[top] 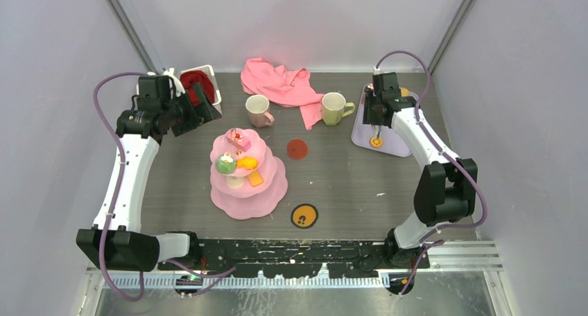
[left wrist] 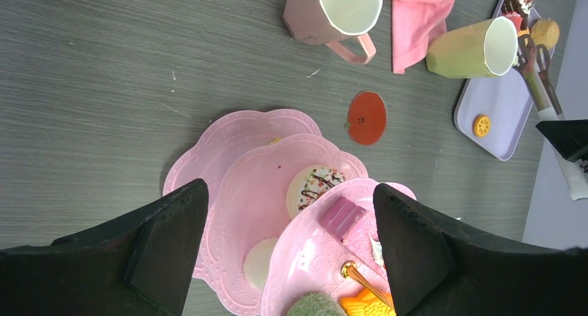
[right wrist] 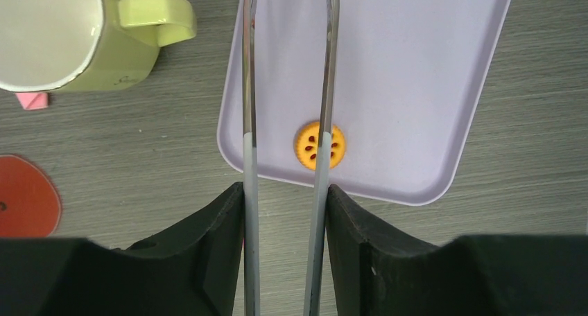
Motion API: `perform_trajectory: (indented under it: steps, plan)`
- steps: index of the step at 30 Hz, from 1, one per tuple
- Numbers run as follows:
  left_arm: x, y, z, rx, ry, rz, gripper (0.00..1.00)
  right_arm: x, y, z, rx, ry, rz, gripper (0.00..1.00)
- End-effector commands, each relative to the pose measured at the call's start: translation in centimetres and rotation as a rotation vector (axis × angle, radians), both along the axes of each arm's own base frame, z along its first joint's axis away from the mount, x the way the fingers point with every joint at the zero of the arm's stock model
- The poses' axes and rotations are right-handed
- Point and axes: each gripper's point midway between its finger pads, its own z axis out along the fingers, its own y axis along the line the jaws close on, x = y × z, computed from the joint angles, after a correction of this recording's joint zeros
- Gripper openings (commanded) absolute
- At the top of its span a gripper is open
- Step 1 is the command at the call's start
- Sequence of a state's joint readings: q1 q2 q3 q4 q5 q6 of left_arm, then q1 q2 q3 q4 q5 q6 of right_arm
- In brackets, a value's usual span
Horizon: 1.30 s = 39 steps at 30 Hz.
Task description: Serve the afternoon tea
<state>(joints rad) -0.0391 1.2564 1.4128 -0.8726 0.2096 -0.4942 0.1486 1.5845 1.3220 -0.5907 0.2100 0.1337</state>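
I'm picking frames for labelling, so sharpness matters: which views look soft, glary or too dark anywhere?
Top external: evenly lit, sharp, faint shadows. Left wrist: table crisp, but the cake stand softens near the lens; jaws featureless black. Right wrist: the tongs show a pale sheen low down; the yellow cookie is sharp.

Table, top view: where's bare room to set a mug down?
Bare: the stretch right of the red coaster, in front of the lilac tray; also the strip left of the cake stand. Crowded: the back row, with basket, pink mug, cloth, green mug.
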Motion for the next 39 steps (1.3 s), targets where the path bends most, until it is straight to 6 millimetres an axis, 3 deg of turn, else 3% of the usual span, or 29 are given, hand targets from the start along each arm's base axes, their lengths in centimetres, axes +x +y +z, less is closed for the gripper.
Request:
perform_trajectory:
  steps: [1,14,18,30,37,39]
  plan:
    - [0.2,0.0,1.4,-0.006,-0.048,-0.003,0.88,2.3,-0.4,1.5,-0.015,-0.08,-0.015,0.49]
    - [0.3,0.1,1.3,-0.001,-0.043,0.002,0.88,5.2,-0.4,-0.5,-0.026,-0.069,-0.031,0.47]
    - [0.3,0.3,1.3,0.009,-0.041,0.005,0.88,4.7,-1.0,0.7,-0.047,-0.087,-0.039,0.47]
    - [0.7,0.2,1.1,0.002,-0.039,0.005,0.88,2.4,-5.2,3.2,-0.021,-0.158,-0.131,0.45]
    - [0.7,0.1,1.1,-0.004,-0.037,0.002,0.88,2.4,-5.5,2.9,-0.002,-0.153,-0.136,0.45]
    - [0.6,0.1,1.1,0.0,-0.039,0.004,0.88,2.8,-4.3,3.2,0.048,-0.165,-0.095,0.45]
